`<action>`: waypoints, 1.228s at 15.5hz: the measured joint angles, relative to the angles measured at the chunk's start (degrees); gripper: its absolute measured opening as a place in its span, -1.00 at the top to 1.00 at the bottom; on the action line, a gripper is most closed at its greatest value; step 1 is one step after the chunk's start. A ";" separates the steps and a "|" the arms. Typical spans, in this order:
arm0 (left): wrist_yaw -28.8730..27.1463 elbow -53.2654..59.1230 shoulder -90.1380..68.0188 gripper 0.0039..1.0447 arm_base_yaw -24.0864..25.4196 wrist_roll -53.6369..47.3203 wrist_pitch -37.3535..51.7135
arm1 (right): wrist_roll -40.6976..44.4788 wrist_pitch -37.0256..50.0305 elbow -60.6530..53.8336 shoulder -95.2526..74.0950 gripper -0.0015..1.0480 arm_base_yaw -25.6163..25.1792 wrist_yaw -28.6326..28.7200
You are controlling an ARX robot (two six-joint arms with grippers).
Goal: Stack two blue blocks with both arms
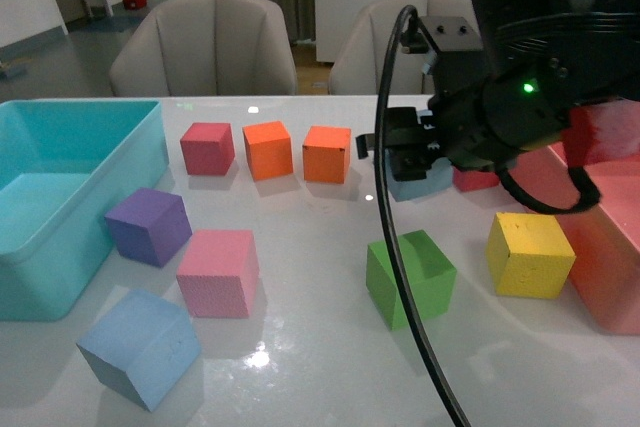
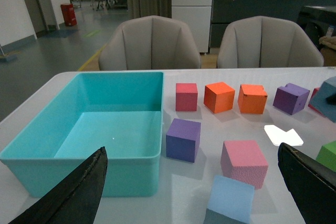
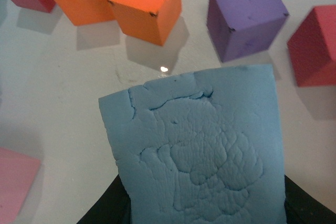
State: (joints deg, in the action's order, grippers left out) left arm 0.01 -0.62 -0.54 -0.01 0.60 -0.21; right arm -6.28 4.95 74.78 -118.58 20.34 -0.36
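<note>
Bin [image 1: 60, 277] far left. Loose blue block [image 1: 140, 347] sits skewed on the counter [image 1: 320, 367], in front of the bin and near the pink block [image 1: 218, 272]. Left fingers [image 2: 79, 192] are spread wide and hold nothing, with the loose block just ahead of them. Right fingers [image 3: 102, 211] are clamped on the second blue block [image 3: 194, 150], which looks clear of the counter. Risks: the grip looks close to one edge, so the foam could slip or tilt. The skewed base could make the stack land off-centre and topple.
</note>
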 joint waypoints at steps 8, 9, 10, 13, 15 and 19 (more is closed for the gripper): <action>-0.02 0.00 0.00 -0.88 0.00 0.00 0.02 | 6.97 -9.49 18.10 -13.86 0.13 3.30 4.44; -0.02 0.00 0.00 -0.88 0.00 0.00 0.02 | 8.31 -9.99 18.91 -14.47 0.13 3.37 5.38; -0.02 0.00 0.00 -0.88 0.00 0.00 0.00 | 9.40 -10.78 19.76 -14.99 0.13 3.41 5.75; -0.02 0.00 0.00 -0.88 0.00 0.00 0.02 | 12.09 -12.37 22.34 -16.37 0.13 3.65 7.54; -0.02 0.00 0.00 -0.88 0.00 0.00 0.02 | 12.13 -14.95 25.86 -18.78 0.13 3.67 11.28; -0.02 0.00 0.00 -0.88 0.00 0.00 0.02 | 12.09 -18.29 28.98 -21.55 0.13 4.09 12.28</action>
State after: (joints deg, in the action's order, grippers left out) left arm -0.01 -0.62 -0.54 -0.01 0.60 -0.19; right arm 5.80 -13.34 103.77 -140.14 24.43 11.92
